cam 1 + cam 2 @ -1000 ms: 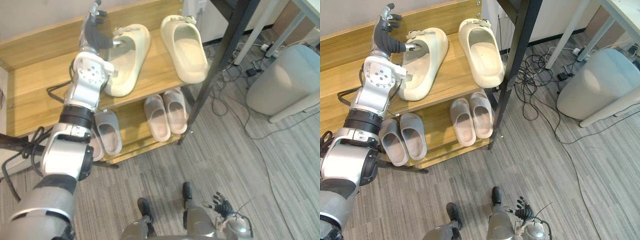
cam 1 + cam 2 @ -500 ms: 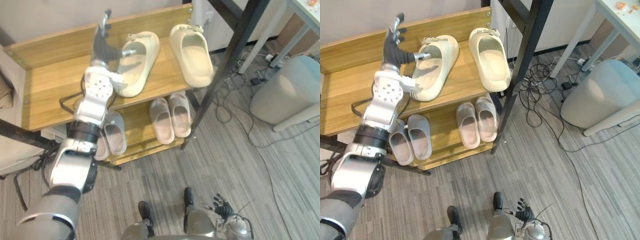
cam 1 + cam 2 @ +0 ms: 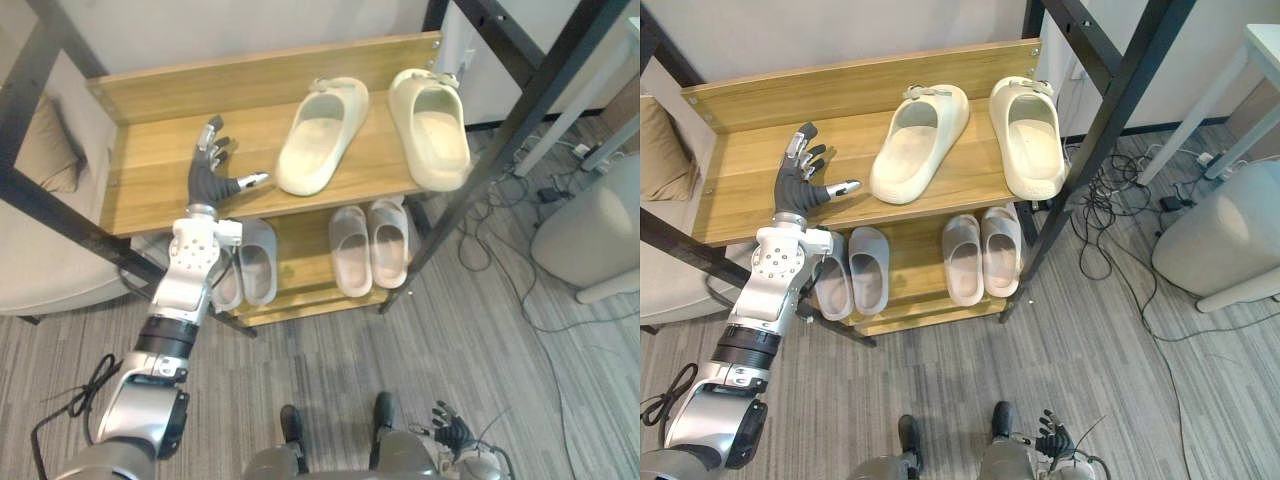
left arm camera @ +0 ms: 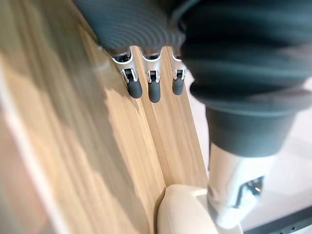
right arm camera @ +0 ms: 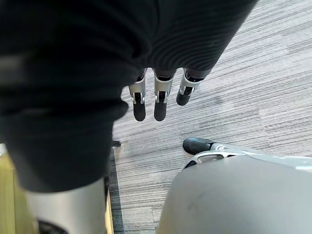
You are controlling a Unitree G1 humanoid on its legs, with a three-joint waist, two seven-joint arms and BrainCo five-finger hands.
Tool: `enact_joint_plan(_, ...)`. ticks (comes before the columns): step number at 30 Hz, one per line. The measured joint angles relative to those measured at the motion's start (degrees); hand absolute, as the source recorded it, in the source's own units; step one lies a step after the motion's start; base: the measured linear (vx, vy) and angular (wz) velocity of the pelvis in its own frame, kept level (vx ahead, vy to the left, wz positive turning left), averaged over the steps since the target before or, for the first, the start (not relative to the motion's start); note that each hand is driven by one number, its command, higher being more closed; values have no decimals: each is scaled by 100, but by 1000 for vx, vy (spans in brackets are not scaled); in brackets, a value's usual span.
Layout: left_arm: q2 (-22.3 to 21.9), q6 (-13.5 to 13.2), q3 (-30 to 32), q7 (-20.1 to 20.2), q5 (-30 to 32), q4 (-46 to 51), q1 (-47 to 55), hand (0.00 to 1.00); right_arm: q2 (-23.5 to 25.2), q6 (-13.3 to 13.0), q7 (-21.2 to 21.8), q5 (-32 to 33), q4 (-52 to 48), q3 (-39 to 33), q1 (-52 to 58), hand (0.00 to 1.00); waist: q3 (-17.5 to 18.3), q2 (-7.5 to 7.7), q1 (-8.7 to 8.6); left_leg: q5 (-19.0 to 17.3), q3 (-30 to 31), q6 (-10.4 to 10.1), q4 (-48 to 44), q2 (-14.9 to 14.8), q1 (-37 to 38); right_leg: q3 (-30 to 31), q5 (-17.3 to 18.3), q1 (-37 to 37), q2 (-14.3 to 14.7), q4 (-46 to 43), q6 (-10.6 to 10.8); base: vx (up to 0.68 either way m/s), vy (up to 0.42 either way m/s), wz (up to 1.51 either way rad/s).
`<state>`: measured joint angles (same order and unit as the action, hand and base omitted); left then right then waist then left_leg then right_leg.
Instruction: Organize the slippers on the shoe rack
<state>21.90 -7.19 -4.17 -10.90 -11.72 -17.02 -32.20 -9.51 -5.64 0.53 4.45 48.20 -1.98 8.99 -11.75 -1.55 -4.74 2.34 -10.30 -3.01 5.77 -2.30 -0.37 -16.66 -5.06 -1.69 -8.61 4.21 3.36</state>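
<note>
Two large cream slippers lie on the top board of the wooden shoe rack (image 3: 150, 140). The left one (image 3: 320, 135) lies slanted, the right one (image 3: 430, 130) fairly straight. My left hand (image 3: 212, 178) hovers open over the board, a short way left of the slanted slipper and apart from it. In the left wrist view its fingers (image 4: 152, 84) point along the wood, and the slipper's edge (image 4: 180, 212) shows beside the thumb (image 4: 234, 195). A grey pair (image 3: 248, 272) and a beige pair (image 3: 370, 245) sit on the lower shelf. My right hand (image 3: 452, 436) hangs low, fingers (image 5: 158, 100) straight.
Black metal posts (image 3: 520, 130) cross in front of the rack's right end. A grey pouf (image 3: 590, 225) and loose cables (image 3: 490, 235) lie on the carpet to the right. A beige cushioned seat (image 3: 45, 240) stands against the rack's left side.
My left hand has drawn back from the slanted cream slipper's front, which it touched before, to the left over bare board. The head camera has shifted, showing more of the rack's left.
</note>
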Motion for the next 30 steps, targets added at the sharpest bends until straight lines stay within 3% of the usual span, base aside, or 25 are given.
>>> enact_joint_plan(6,-308,-17,-58,139,-432,47,197,0,-8,55,4,-2,0,32,23,0,143,-11,8,0,54,0,1,-3,54,-51,27,93,-1,4,27,-24,-6,4)
enact_joint_plan(15,-640,-19,-665,231,-671,60,154,0,-5,59,-5,-1,1,99,40,0,302,3,-13,7,101,-9,3,-7,54,-90,36,123,-1,15,59,-14,-4,2)
enact_joint_plan(30,-1031,63,-1169,213,-1014,-328,-319,0,4,101,-35,3,-1,208,0,0,339,66,-202,4,-108,-12,6,-11,104,43,-61,82,-2,84,63,-23,-2,-6)
